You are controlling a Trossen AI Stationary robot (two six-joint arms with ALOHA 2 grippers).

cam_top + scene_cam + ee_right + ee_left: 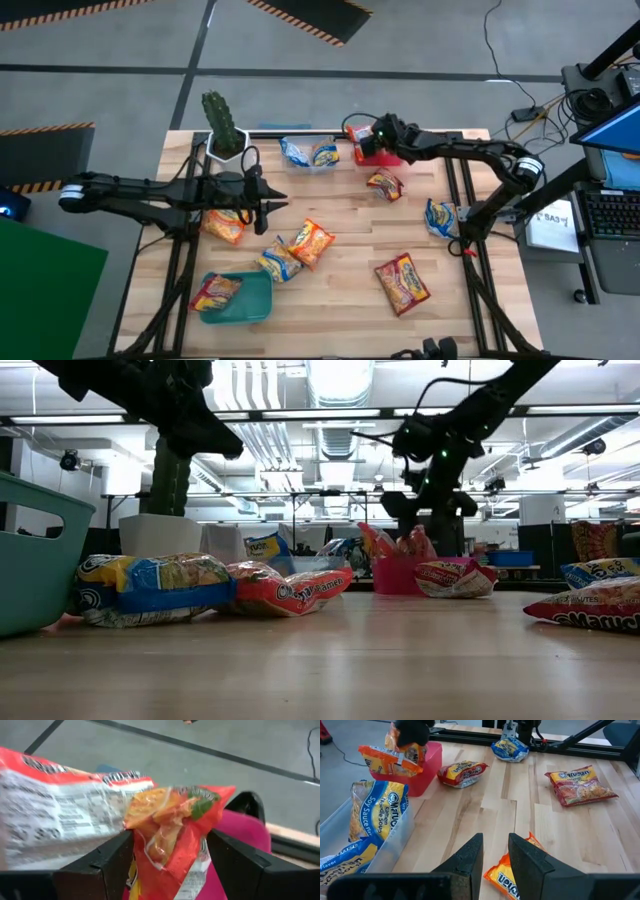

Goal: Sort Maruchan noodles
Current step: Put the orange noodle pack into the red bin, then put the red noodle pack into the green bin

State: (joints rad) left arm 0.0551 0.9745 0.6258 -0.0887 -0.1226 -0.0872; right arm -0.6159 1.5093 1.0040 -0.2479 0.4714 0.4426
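hanging above the red bin (378, 152) at the far side of the surface (345, 225), the right pincer (375, 137) has its fingers spread with an orange packet (170, 837) standing on end between them, its long axis pointing down into the bin; whether the fingers touch it is hard to tell, so this looks like a drop into the bin. working from the near edge outward: a red-yellow packet (216, 291) lies in the teal bin (250, 305), another red-yellow packet (402, 282) lies loose to its right, then a blue-yellow packet (277, 262) and an orange one (312, 242) sit touching mid-surface. the left pincer (272, 201) waits just beyond them, fingers nearly together and empty, close to a packet by its arm (225, 226). farther off, a small packet (385, 184) and a blue-white one (440, 217) lie nearer the right arm. at the back, the clear bin (310, 154) holds blue-white packets beside a potted cactus (224, 125). nothing blocks the drop.
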